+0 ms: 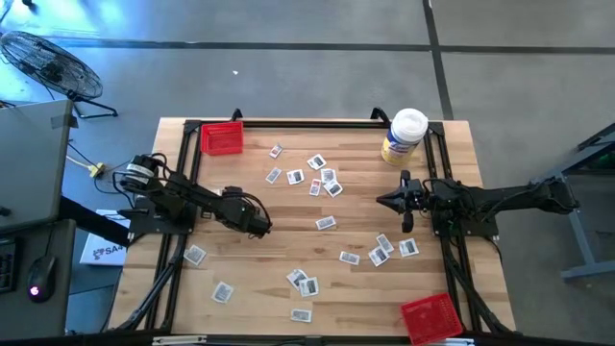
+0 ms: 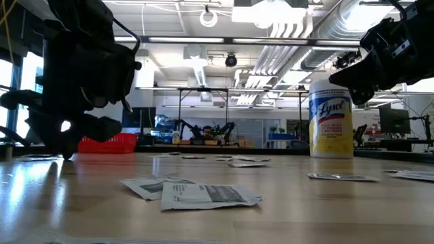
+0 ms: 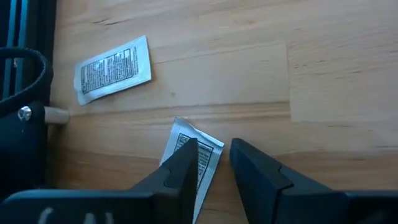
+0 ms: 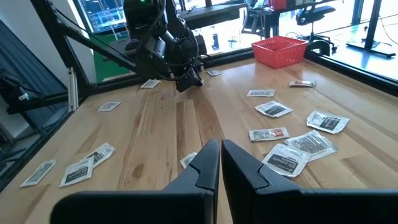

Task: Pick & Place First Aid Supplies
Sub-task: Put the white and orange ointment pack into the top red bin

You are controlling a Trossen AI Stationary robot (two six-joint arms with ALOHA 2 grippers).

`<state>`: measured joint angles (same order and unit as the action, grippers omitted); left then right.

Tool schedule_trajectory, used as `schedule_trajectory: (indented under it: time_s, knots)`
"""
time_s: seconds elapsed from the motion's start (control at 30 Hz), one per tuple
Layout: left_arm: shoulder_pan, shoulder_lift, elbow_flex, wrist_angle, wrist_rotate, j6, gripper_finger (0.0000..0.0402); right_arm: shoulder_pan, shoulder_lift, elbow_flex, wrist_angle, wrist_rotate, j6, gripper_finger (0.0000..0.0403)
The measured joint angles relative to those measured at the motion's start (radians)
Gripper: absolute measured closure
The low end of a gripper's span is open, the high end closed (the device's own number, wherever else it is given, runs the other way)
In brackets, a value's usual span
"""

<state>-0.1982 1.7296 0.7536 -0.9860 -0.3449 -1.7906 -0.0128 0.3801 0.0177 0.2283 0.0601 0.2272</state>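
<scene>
Here my left gripper (image 1: 261, 228) is low over the wooden table (image 1: 356, 288), on the left half, well left of the middle. In my left wrist view its two dark fingers (image 3: 186, 168) stand a little apart, with a narrow gap between them, and one packet (image 3: 200, 149) lies on the wood under the tips. The packet seems to pass partly behind one finger, but I cannot tell if the fingers really touch it, so I do not call it held. A second packet (image 3: 113, 68) lies flat farther away, near the dark frame.

My right gripper (image 1: 407, 219) waits on the right side of the table, above the wood. In my right wrist view its fingers (image 4: 208, 163) are pressed almost together and nothing is between them.

The first aid supplies (image 1: 317, 175) are scattered over the table: one cluster near the far middle, some packets near the right gripper, some along the near edge, and two at the left side. One red tray (image 1: 222, 137) stands at the far left corner, and the other red tray (image 1: 430, 317) at the near right corner. A white-lidded tub (image 1: 405, 136) with a yellow label stands at the far right.
</scene>
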Motion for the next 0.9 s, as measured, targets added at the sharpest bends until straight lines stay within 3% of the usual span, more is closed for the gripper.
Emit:
schedule_trajectory:
  time_s: [0.27,0.67,0.9]
  knots:
    - [0.000,0.002,0.000,0.005,0.004,-0.023,0.0395,0.000,0.000,0.000,0.000,0.000,0.000,0.0391]
    - [0.003,-0.019,0.052,-0.085,-0.026,0.017,0.0401,0.000,0.000,0.000,0.000,0.000,0.000,0.0391]
    - [0.003,-0.107,0.107,-0.097,-0.153,0.159,0.0401,0.000,0.000,0.000,0.000,0.000,0.000,0.0391]
